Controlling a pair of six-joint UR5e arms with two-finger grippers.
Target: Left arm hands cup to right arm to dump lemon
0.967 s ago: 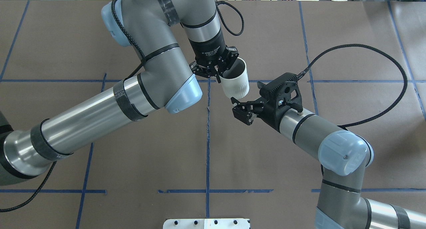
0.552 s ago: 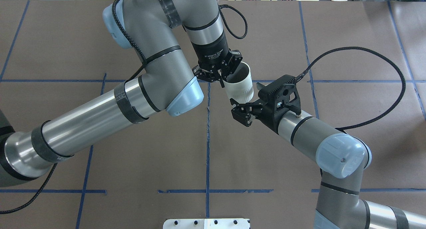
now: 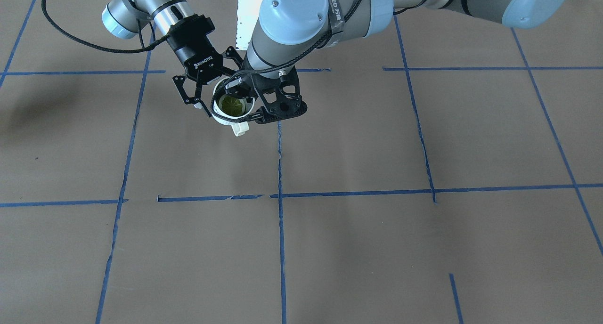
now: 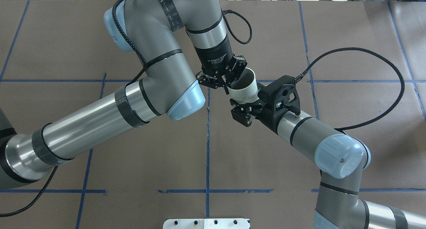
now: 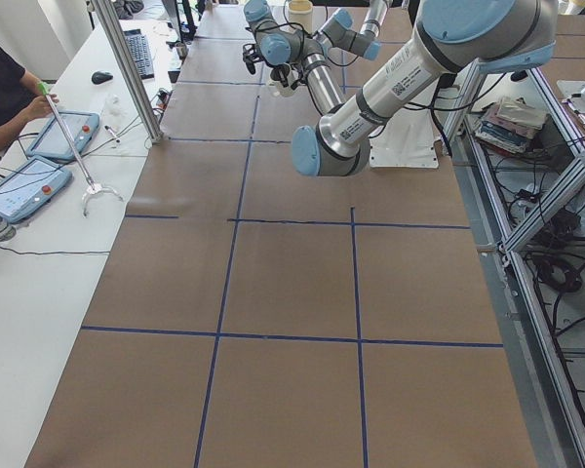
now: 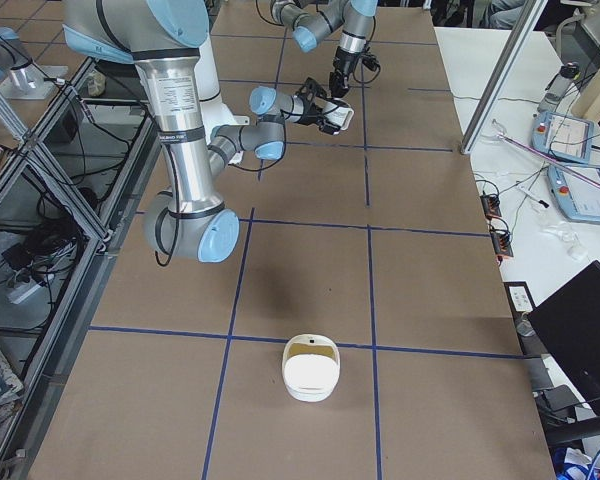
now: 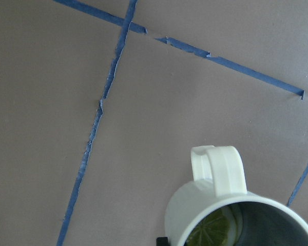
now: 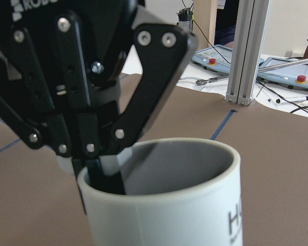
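Observation:
My left gripper (image 4: 229,86) is shut on the rim of the off-white cup (image 4: 246,91), one finger inside and one outside, and holds it in the air over the table's middle. The lemon (image 3: 232,105) lies inside the cup and also shows in the left wrist view (image 7: 210,230). The cup's handle (image 3: 239,130) points away from me. My right gripper (image 4: 240,110) is open, its fingers at the cup's lower body. I cannot tell whether they touch it. The right wrist view shows the cup (image 8: 185,205) close up, with dark lettering on its side.
The brown table (image 4: 100,149) is marked with blue tape lines. A white container (image 6: 311,368) sits on it toward my right end. A white plate (image 4: 206,223) lies at my front edge. Operators' tablets (image 5: 49,136) lie on a side table.
My left arm has carried the cup to the right toward the right gripper. The right gripper has hardly moved, and the cup's base now overlaps its open fingers.

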